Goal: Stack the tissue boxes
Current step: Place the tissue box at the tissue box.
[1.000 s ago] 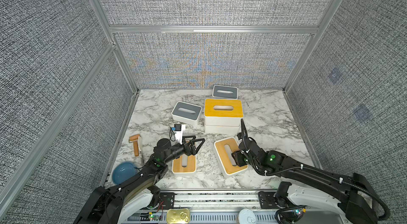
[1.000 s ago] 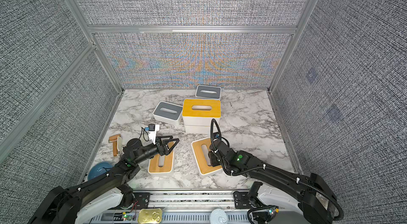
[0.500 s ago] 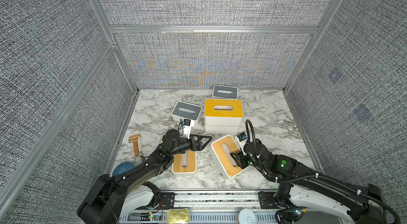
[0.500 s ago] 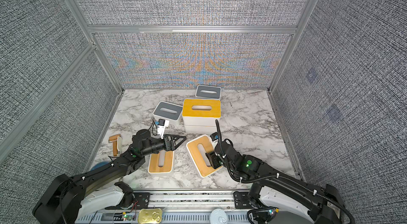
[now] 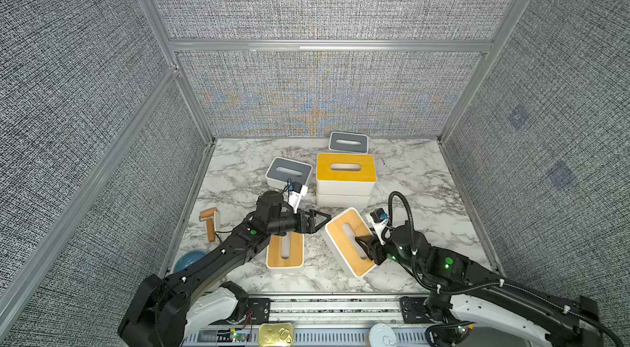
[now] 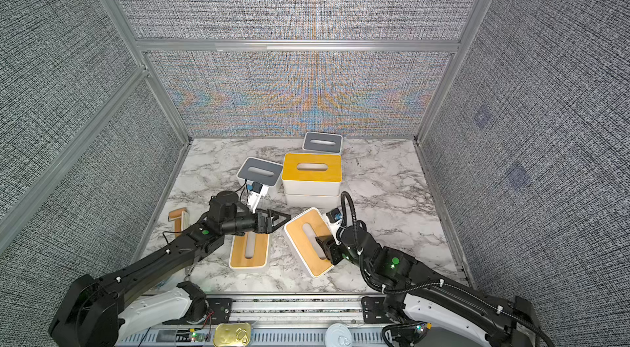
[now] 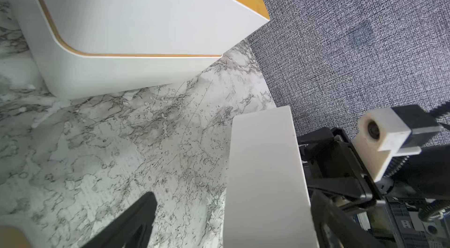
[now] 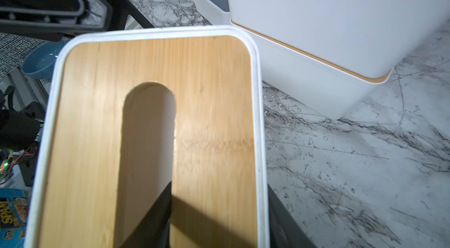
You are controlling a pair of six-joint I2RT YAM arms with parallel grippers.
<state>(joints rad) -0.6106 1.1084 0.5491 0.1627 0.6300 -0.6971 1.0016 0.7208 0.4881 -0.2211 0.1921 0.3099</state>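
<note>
Two arms, left arm [image 5: 218, 260] and right arm [image 5: 477, 280]: matte black boxy links with small white clips along them. White moulded base shells [image 5: 211, 306] sit at either end of the slotted aluminium rail [image 5: 341, 304]. Green lamp [image 5: 447, 264] on each arm, farther from the rail. Right arm only: looped black ribbed hose [image 5: 405, 205]. Pale camera block [image 5: 296, 193] with a blue plug at each wrist. Left gripper [image 5: 320, 222]: black open triangular fingers.

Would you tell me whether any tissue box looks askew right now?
Yes: the bamboo-lidded box gripped by the right pincer sits at a skewed angle and looks tilted, one finger inside its slot.
</note>
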